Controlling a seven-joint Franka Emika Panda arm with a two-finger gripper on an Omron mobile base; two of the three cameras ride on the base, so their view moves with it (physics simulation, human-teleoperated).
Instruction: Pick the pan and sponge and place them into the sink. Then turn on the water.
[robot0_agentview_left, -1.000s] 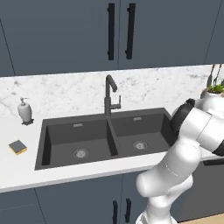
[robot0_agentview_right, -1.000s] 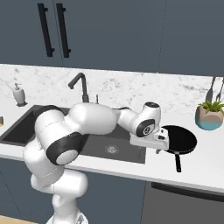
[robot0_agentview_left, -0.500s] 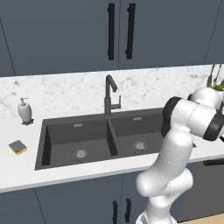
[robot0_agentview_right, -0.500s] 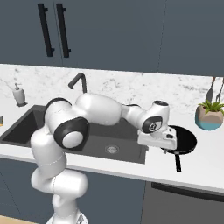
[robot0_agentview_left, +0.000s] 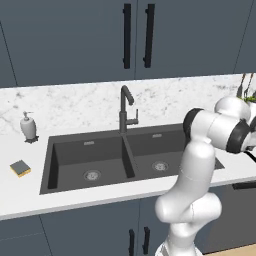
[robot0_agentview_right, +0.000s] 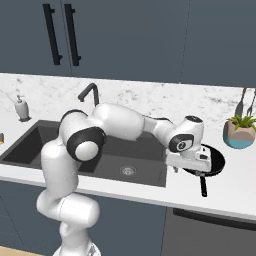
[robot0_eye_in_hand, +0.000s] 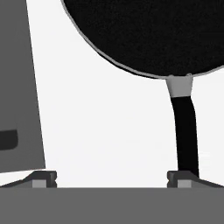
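The black pan (robot0_agentview_right: 212, 161) lies on the white counter right of the sink (robot0_agentview_right: 145, 167), its short handle (robot0_agentview_right: 203, 186) pointing to the counter's front edge. My gripper (robot0_agentview_right: 187, 171) hangs open just left of the pan, low over the counter. In the hand view the pan (robot0_eye_in_hand: 148, 35) is at the top. Its handle (robot0_eye_in_hand: 186, 131) runs down to my right fingertip (robot0_eye_in_hand: 181, 177), and bare counter lies between the fingertips of the gripper (robot0_eye_in_hand: 113, 178). The sponge (robot0_agentview_left: 20, 168) rests on the counter left of the sink (robot0_agentview_left: 107, 160). No water is in view at the faucet (robot0_agentview_left: 125, 107).
A white soap dispenser (robot0_agentview_left: 28, 126) stands at the back left of the counter. A potted plant (robot0_agentview_right: 239, 132) sits behind the pan at the far right. Dark cabinets hang above the marble backsplash.
The arm has swung further right. The hand has come down over the counter beside the pan's handle. The gripper stays open.
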